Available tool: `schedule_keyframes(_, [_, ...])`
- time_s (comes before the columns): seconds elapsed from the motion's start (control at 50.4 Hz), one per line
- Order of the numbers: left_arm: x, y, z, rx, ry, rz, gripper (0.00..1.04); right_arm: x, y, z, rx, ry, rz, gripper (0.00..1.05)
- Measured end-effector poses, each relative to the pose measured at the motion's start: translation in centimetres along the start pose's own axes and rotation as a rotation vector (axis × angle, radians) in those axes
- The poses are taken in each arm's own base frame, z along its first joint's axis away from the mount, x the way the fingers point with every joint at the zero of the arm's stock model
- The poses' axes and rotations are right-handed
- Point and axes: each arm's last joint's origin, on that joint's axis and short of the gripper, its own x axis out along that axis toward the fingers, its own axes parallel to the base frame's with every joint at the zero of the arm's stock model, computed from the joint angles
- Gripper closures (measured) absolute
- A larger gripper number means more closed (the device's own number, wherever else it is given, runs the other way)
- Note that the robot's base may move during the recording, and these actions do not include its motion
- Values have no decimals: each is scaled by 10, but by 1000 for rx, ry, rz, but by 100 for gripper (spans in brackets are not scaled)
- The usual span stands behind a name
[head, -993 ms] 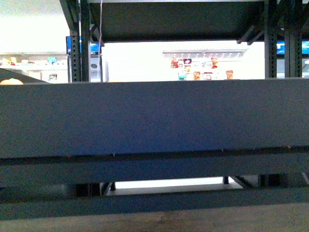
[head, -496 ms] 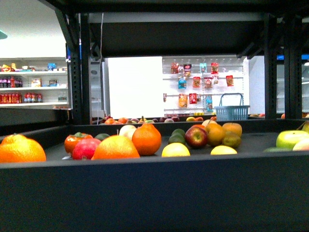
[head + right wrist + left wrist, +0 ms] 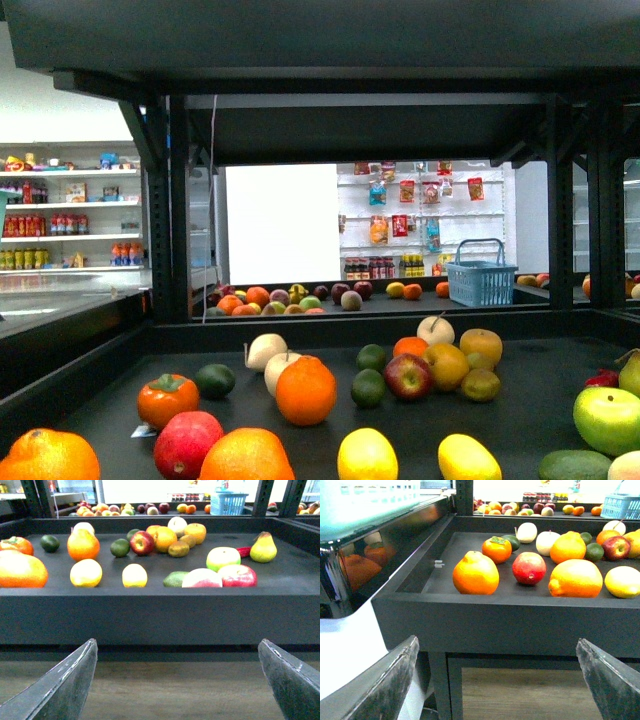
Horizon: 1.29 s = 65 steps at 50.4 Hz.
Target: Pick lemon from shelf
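Short of the shelf [image 3: 540, 400] rim, left gripper [image 3: 497, 642] and right gripper [image 3: 176, 642] gape empty; front view has risen, so lemon [image 3: 468, 458] is now targetable.

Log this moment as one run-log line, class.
phase: pre-grasp | left gripper: open, empty | right gripper: open, empty | lemon: on shelf, untouched

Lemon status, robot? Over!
Left tool and right tool open, empty. Lemon on shelf, front row, untouched. Shelf's front wall between tools and lemon.
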Motion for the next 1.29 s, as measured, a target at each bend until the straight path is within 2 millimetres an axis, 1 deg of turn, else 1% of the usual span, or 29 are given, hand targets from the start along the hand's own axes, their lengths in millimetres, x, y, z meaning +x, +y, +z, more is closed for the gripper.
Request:
schedule_keyframes(1.112, [0,0,0,-1,0,0,8,0,0,0,0,-1,0,8])
schedule_keyframes(1.132, [0,0,-1,-30,30,4,8,0,0,0,0,-1,0,8])
schedule_keyframes(1.171, [3,1,0,-159,128,1,8,0,0,0,0,-1,0,8])
schedule_keyframes(1.231, [8,6,10,-315,155,3,8,0,0,0,0,-1,0,8])
schedule_keyframes(1.29, [19,17,39,-525,115,5,8,0,0,0,0,-1,0,8])
